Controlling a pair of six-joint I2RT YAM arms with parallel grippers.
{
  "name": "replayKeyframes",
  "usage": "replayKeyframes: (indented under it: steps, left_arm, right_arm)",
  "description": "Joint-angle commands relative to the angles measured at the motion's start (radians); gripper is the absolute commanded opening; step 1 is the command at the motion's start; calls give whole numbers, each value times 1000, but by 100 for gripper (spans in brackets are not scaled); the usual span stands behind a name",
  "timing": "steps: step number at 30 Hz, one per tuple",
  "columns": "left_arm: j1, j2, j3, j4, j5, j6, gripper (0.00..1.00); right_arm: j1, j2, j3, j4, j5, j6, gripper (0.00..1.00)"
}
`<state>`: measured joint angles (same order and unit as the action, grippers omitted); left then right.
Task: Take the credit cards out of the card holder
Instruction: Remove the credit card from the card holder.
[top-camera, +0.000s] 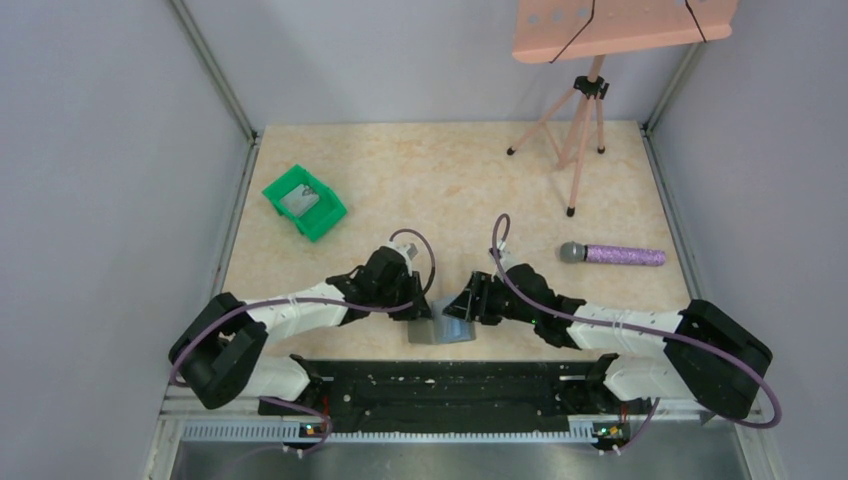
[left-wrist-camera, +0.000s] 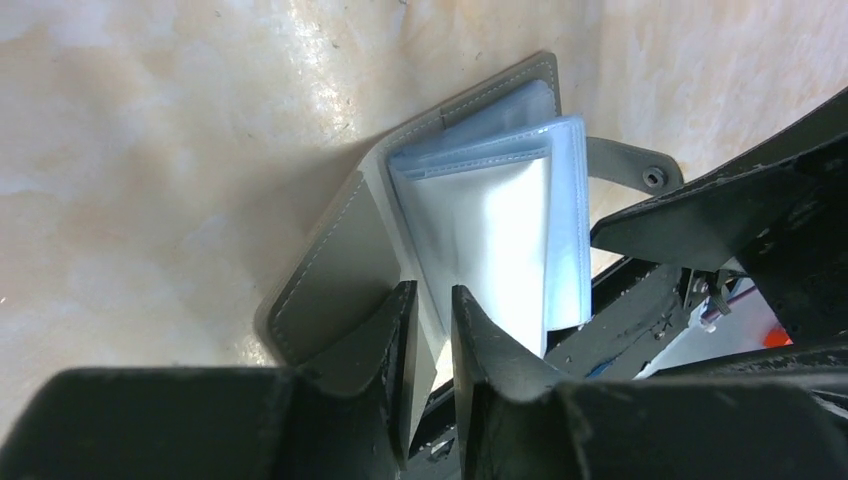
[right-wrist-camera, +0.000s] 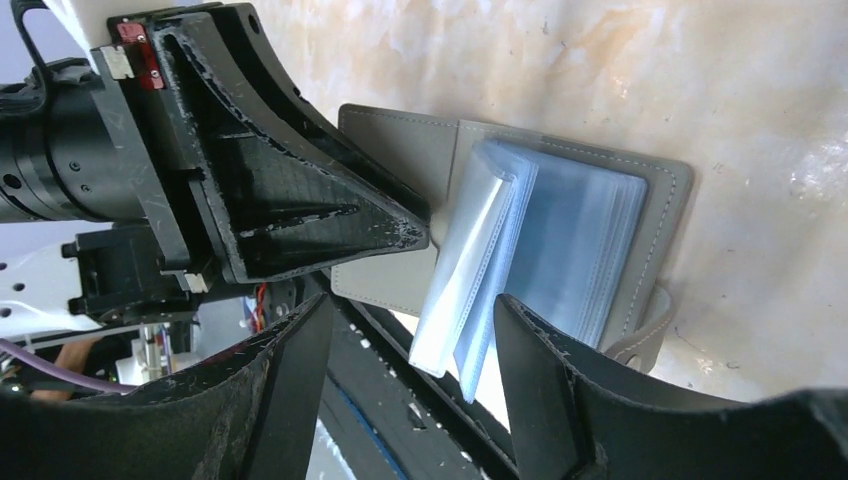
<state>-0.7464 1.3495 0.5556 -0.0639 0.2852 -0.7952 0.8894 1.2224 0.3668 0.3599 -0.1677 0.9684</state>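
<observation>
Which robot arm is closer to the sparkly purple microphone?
The right arm: the microphone lies just beyond its forearm. The left arm is past the card holder, farther off.

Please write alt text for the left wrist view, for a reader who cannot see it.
An open grey card holder lies on a beige table, its clear plastic sleeves fanned upward. The left arm's black jaws are slightly open over it.

The card holder (left-wrist-camera: 330, 270) below the left tool (left-wrist-camera: 432, 295) has a grey cover with pale edge stitching. Its sleeves (left-wrist-camera: 500, 230) are clear, tinted blue. The left tool and the right tool (right-wrist-camera: 415, 305) are black. The tabletop (top-camera: 450, 180) beneath them is beige and marbled. The bin (top-camera: 325, 222) beyond the left tool is green. The microphone (top-camera: 620, 255) beyond the right tool has a purple handle and a grey head.
</observation>
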Motion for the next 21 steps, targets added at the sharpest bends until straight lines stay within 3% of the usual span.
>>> replayKeyframes:
  steps: [1, 10, 21]
  left_arm:
    - [-2, -94, 36, -44, -68, -23, 27]
    - [-3, -207, 90, -279, -218, -37, 36]
    - [-1, -190, 32, -278, -248, -29, 33]
  right_arm:
    - [9, -5, -15, 88, -25, 27, 60]
    - [10, 20, -14, 131, -46, 40, 60]
    - [24, 61, 19, 157, -61, 41, 59]
